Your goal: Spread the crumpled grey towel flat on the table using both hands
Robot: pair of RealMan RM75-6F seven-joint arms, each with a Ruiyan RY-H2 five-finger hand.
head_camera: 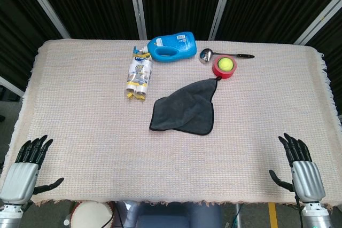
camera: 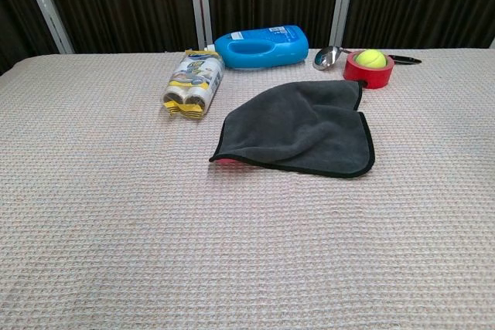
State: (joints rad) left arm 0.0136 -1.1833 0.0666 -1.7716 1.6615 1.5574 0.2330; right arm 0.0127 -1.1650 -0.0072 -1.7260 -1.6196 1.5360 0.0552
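Grey towel (head_camera: 184, 108) w/ black edging, folded over, lying mid-table, far corner touching red tape roll (head_camera: 224, 68).

The desk (head_camera: 80, 110) is covered in a pale pink-beige waffle weave. The towel (head_camera: 184, 108) is seen as dark grey, edged in black. The detergent bottle (head_camera: 172, 46) is bright blue with a printed label. The tape roll (head_camera: 224, 73) is red, the ball (head_camera: 225, 64) on it yellow-green. Each hand (head_camera: 25, 172) (head_camera: 302, 166) is finished in silver with black fingers.
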